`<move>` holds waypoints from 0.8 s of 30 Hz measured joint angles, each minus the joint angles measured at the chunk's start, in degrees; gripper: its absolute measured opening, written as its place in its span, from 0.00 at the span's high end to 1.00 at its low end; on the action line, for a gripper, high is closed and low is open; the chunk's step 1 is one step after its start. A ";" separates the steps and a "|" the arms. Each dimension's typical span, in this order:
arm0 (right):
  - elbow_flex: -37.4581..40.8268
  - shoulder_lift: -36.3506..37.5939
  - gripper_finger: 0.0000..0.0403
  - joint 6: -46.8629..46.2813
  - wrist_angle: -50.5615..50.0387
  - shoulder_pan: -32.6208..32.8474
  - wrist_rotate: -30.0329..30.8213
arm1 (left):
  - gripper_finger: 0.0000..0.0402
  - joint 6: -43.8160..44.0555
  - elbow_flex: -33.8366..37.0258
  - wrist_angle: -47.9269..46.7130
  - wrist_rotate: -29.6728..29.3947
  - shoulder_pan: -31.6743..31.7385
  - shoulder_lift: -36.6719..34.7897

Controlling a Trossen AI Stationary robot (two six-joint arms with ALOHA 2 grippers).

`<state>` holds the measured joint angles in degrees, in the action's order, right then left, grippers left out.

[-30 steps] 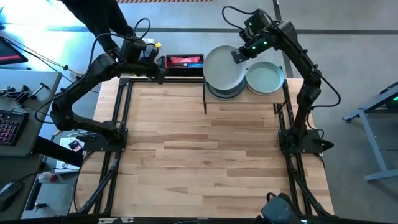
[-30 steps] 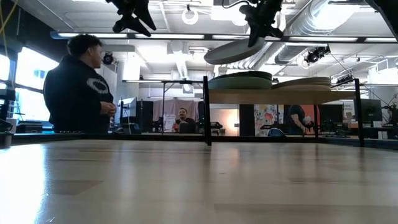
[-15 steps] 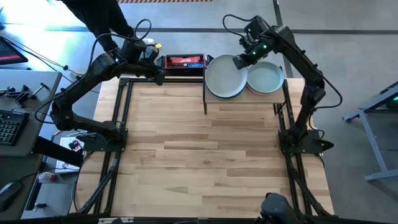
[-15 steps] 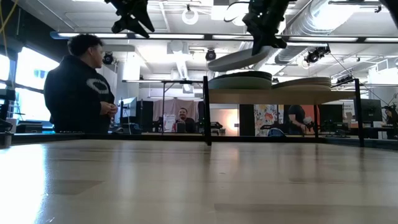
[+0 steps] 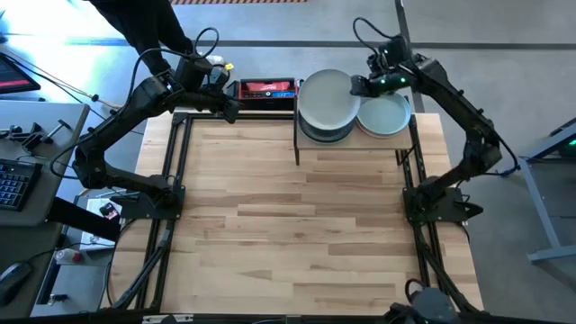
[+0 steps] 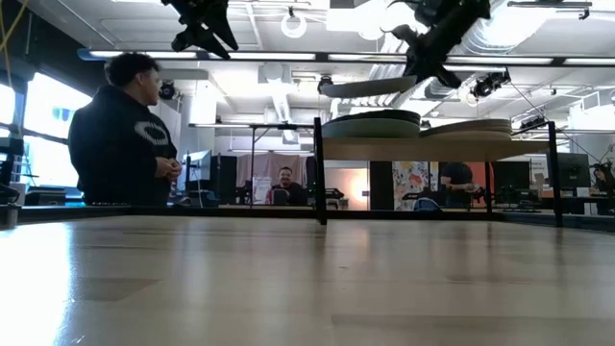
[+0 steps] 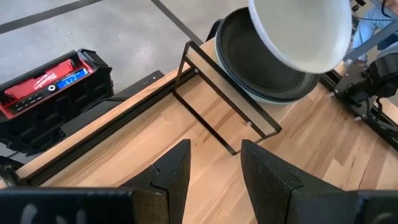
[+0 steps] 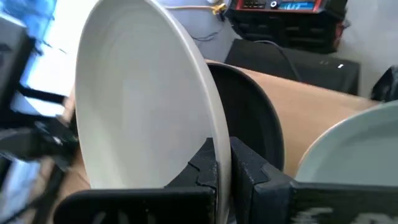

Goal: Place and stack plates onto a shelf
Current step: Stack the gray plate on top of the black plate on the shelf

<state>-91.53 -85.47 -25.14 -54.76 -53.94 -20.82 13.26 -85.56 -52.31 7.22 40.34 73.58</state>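
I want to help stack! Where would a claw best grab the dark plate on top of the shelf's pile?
Probably by its rim. The dark plate lies flat on the shelf, so only its thin raised edge fits between fingers, from the side. The right claw pinches the pale plate that way.

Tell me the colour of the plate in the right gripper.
Pale, off-white round plate, clearest in the right wrist view.
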 joint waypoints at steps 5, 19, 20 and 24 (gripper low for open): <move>7.23 1.88 1.00 -5.60 4.21 -0.19 -0.46 | 0.67 0.02 0.00 0.02 0.00 0.00 0.00; 9.25 2.01 1.00 -7.92 4.61 0.33 -0.44 | 0.67 -1.03 0.00 0.01 -0.51 0.00 0.02; 9.25 2.01 1.00 -8.21 4.39 0.33 -0.44 | 0.67 -1.47 0.00 -0.04 -0.50 0.00 0.02; 9.25 2.01 1.00 -9.97 3.35 0.33 -0.42 | 0.67 -1.86 0.00 -0.35 -0.50 0.00 0.02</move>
<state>-82.28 -83.46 -35.11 -51.41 -53.60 -21.24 11.40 -85.56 -52.66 6.72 40.34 73.60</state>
